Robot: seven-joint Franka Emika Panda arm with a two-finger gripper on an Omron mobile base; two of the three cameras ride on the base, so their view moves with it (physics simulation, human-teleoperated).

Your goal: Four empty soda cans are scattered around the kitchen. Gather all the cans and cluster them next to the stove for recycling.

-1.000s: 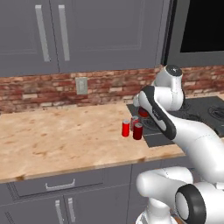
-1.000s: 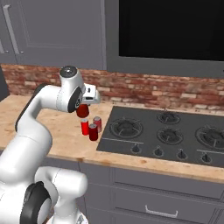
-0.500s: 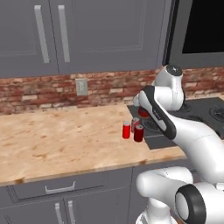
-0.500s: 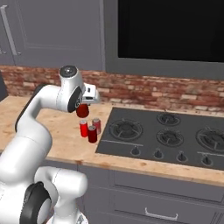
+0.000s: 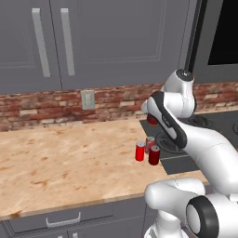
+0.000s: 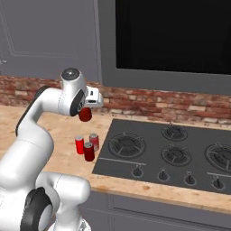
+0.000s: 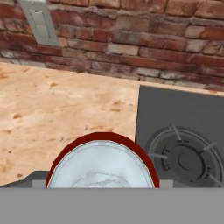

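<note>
Red can no. 4 (image 6: 85,114) hung in the gripper (image 6: 85,113), jaws closed round it approx. mid-width, held above the counter (image 5: 69,158) w/ the brick wall (image 7: 131,39) behind. From the hand cam its silver top (image 7: 101,165) sat right up against the lens, so the grip looked centred; fingertips themselves weren't clear to see.

Other three cans (image 6: 87,145) stood upright in a tight bunch on the counter, just beside the left edge of the stove (image 6: 180,153), nearest its front-left burner (image 6: 127,145). Held can was above and a bit behind that bunch, towards the wall.

Judgement: this was the carry/place step for the last can, task nearly done. To do it well: keep the can upright, come down onto bare wood just behind or beside the group, not on top of them. Stay off the stove's edge, else it could sit tilted. Lower till the base rests, then open and lift straight up, so the jaws don't clip a neighbour. Empty cans prob. tip easily, so go slow near the bunch.
</note>
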